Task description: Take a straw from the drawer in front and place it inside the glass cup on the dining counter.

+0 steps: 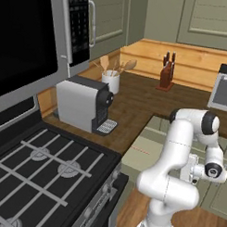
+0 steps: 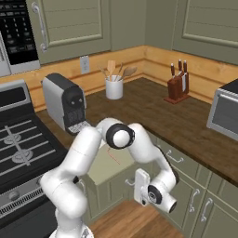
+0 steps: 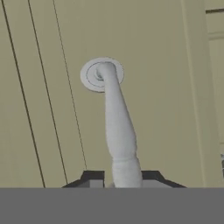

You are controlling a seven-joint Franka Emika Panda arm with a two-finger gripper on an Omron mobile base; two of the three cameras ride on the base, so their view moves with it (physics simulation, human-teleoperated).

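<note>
The sage-green drawer (image 1: pixel 146 158) stands pulled out under the worktop, showing its pale beige inside (image 2: pixel 104 169). The straw (image 1: pixel 141 150) lies flat in it as a thin pinkish-red line (image 2: pixel 113 157). My gripper (image 3: pixel 121 177) is low at the drawer front (image 2: pixel 134 183), and the slim silver handle (image 3: pixel 117 127) runs up between its two dark fingertips (image 3: pixel 92 177). The jaws stand narrowly apart around the handle, with a sliver of gap on the left side. The glass cup and the dining counter are out of view.
On the dark wood worktop (image 1: pixel 139 102) stand a grey coffee machine (image 1: pixel 83 105), a white utensil crock (image 2: pixel 114 88) and a knife block (image 2: pixel 178 86). A stove (image 1: pixel 34 177) is at the left under a microwave (image 1: pixel 44 34). A toaster oven (image 2: pixel 225 114) sits at the right.
</note>
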